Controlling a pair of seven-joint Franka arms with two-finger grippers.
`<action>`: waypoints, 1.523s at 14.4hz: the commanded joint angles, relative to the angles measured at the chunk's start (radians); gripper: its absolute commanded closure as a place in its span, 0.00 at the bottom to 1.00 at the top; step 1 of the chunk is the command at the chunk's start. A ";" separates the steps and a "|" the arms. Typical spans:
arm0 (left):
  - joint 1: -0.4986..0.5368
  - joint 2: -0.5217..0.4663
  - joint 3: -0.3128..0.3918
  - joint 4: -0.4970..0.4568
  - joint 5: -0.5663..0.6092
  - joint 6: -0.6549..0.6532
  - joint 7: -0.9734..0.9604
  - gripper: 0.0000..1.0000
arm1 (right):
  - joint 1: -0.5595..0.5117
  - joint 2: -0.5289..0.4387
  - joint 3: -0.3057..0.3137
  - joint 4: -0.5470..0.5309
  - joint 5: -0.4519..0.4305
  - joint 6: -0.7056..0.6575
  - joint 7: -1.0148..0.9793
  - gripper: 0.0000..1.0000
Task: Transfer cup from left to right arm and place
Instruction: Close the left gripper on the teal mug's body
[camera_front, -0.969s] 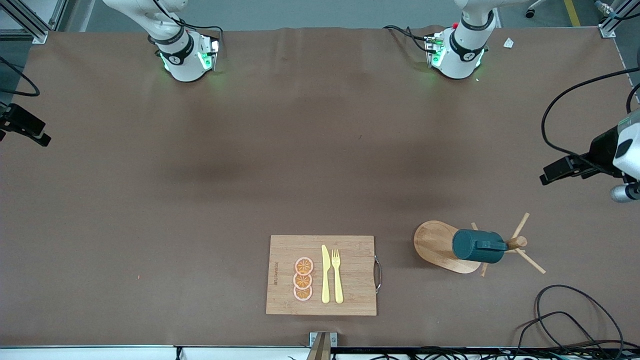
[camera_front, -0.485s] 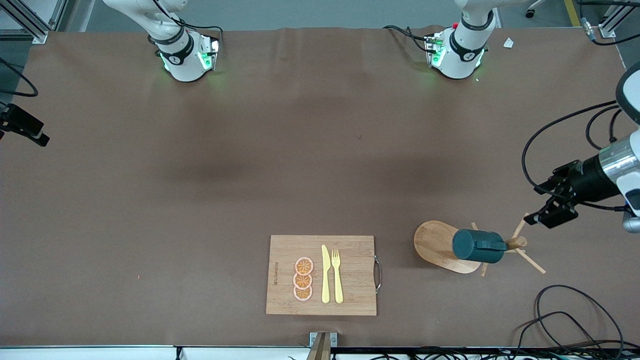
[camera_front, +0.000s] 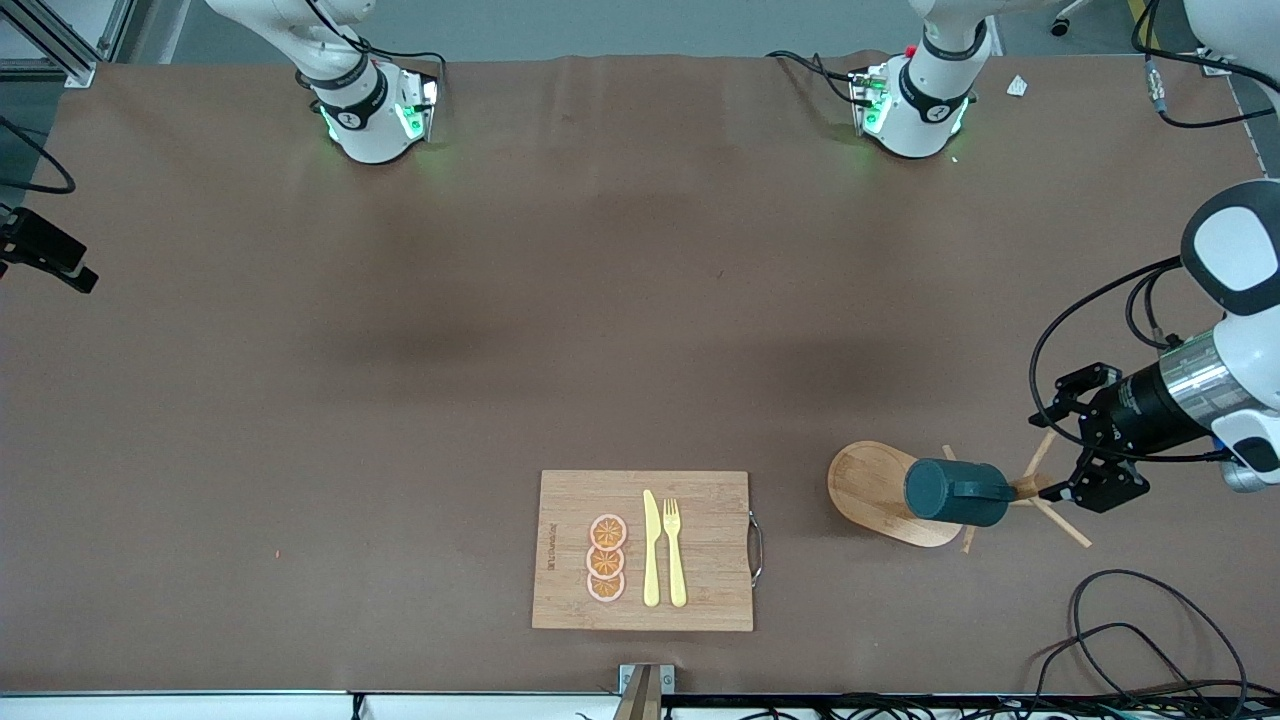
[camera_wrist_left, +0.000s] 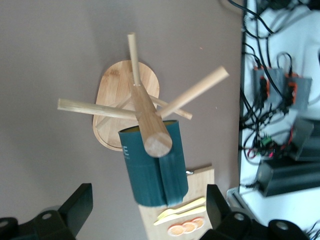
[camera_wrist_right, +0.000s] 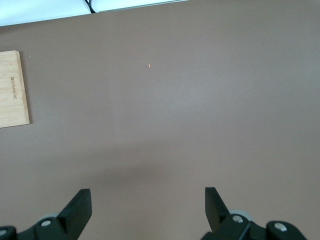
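The dark teal cup (camera_front: 950, 492) hangs by its handle on a peg of the wooden peg stand (camera_front: 872, 485), toward the left arm's end of the table. In the left wrist view the cup (camera_wrist_left: 145, 175) hangs beside the stand's central post (camera_wrist_left: 150, 120). My left gripper (camera_front: 1068, 440) is open and empty just above the stand's top, jaws wide on either side of it, not touching the cup. My right gripper (camera_wrist_right: 147, 210) is open and empty, waiting high over bare table at the right arm's end.
A bamboo cutting board (camera_front: 710, 540) lies near the front camera's edge, with a yellow knife (camera_front: 651, 550), a yellow fork (camera_front: 675, 550) and three orange slices (camera_front: 606, 558). Black cables (camera_front: 1130, 620) lie at the corner near the stand.
My left gripper has swung in from the table's end and come down to the peg stand's top. The cup and the right gripper have not moved.
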 joint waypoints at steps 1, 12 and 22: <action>-0.035 0.059 -0.001 0.023 -0.026 0.079 -0.064 0.00 | -0.020 -0.028 0.013 -0.034 -0.004 0.012 -0.003 0.00; -0.077 0.119 0.000 0.017 -0.016 0.141 -0.201 0.00 | -0.020 -0.028 0.013 -0.034 -0.004 0.012 -0.003 0.00; -0.081 0.145 -0.001 0.018 -0.018 0.143 -0.201 0.01 | -0.020 -0.028 0.013 -0.034 -0.004 0.012 -0.003 0.00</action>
